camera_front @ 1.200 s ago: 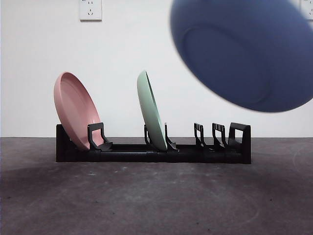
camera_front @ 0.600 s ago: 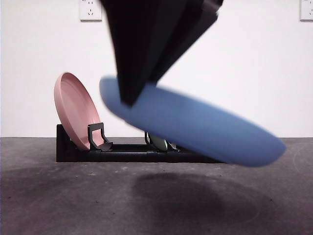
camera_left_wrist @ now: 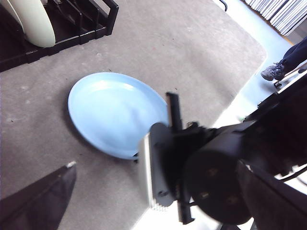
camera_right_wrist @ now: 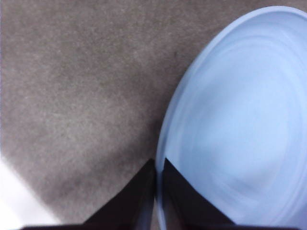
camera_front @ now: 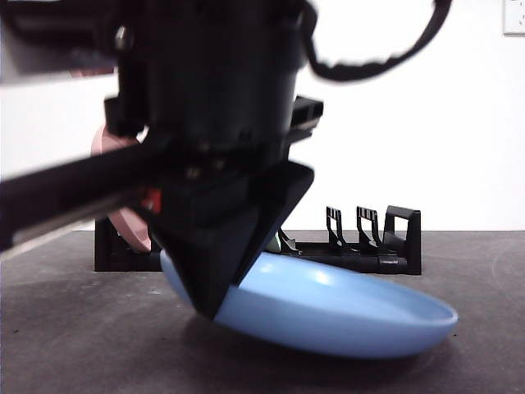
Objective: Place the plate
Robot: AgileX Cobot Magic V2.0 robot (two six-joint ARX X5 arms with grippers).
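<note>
The blue plate lies low over the grey mat in front of the black rack, hollow side up and slightly tilted. My right gripper is shut on its rim at the left, and the right wrist view shows the two jaws pinching the plate's edge. The left wrist view shows the plate from above, with the right arm beside it. My left gripper hangs open above and holds nothing.
A pink plate stands in the rack's left end, mostly hidden behind the arm. A pale green plate stands in a middle slot. Several rack slots at the right are unoccupied. The mat's rounded edge lies to one side.
The blue plate came down from high at the right, turned from underside-facing to hollow side up, and now sits low at the mat. The right arm descended with it and fills the view.
</note>
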